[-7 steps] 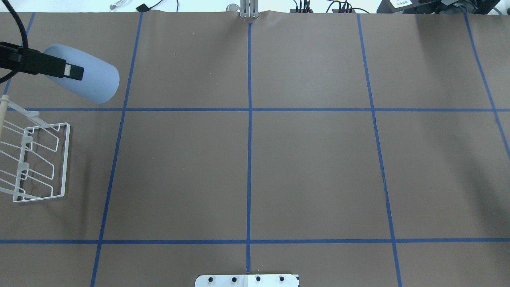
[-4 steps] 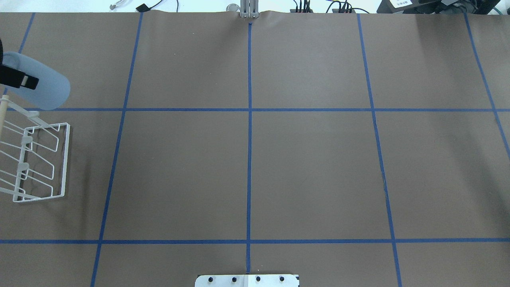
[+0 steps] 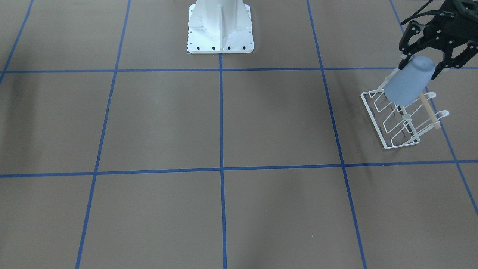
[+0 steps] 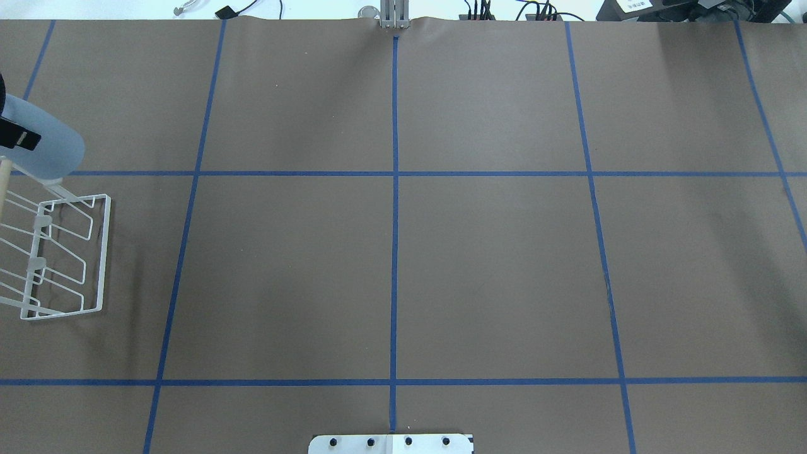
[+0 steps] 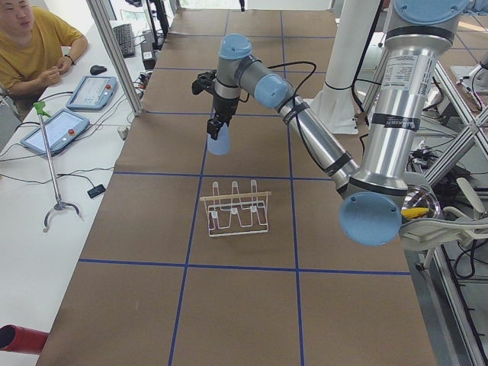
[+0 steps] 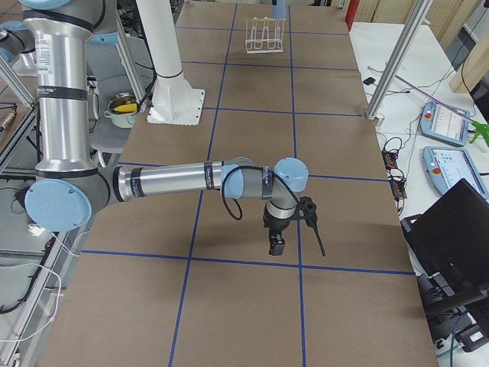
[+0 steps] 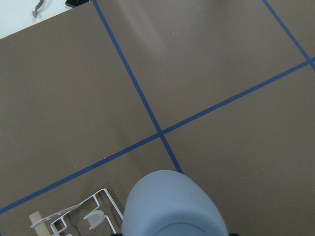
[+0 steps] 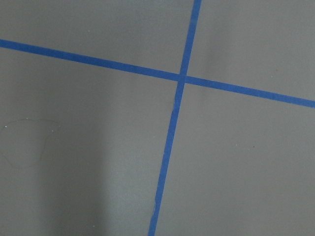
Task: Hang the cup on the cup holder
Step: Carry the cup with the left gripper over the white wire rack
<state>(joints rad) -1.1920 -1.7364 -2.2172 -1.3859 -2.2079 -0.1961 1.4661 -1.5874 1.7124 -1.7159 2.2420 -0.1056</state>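
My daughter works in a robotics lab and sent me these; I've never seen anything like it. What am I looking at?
It is a two-armed robot at a brown table marked with blue tape. Two cameras look down from above, two from the table's ends, one rides on each wrist. The left gripper holds a light blue cup upside down close to one end of a white wire cup holder standing on the table. The right gripper hangs elsewhere over the table.
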